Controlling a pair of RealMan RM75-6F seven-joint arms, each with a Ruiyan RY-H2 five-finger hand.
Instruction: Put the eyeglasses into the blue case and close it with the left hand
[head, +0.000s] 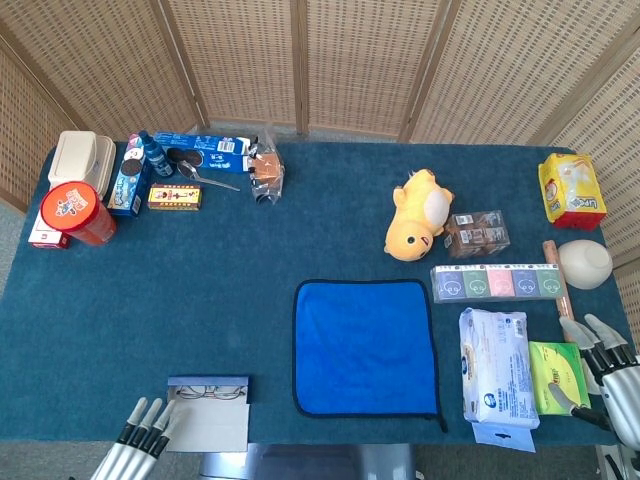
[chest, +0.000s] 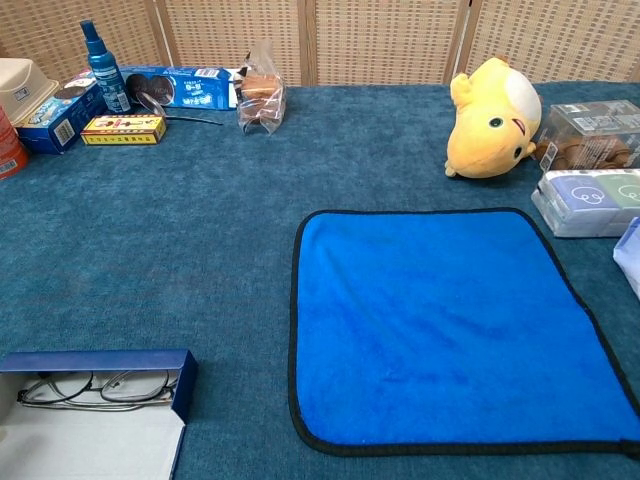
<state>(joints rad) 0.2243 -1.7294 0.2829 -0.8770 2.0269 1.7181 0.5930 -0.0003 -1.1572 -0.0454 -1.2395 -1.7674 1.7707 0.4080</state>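
The blue case (head: 208, 384) (chest: 110, 362) lies open near the table's front left edge, its pale lid (head: 208, 427) (chest: 90, 445) folded toward me. The eyeglasses (head: 210, 392) (chest: 95, 389) rest inside the case against its blue wall. My left hand (head: 135, 448) rests just left of the lid at the table's edge, fingers spread, holding nothing; the chest view does not show it. My right hand (head: 612, 376) sits at the far right edge, fingers apart and empty, beside a green packet (head: 556, 376).
A blue cloth (head: 366, 346) (chest: 450, 325) lies right of the case. A tissue pack (head: 496, 378), pastel box row (head: 495, 282), yellow plush (head: 419, 212) (chest: 492, 118) and snack box (head: 477, 233) fill the right side. Bottles, cookie boxes and a red tub (head: 76, 212) crowd the back left.
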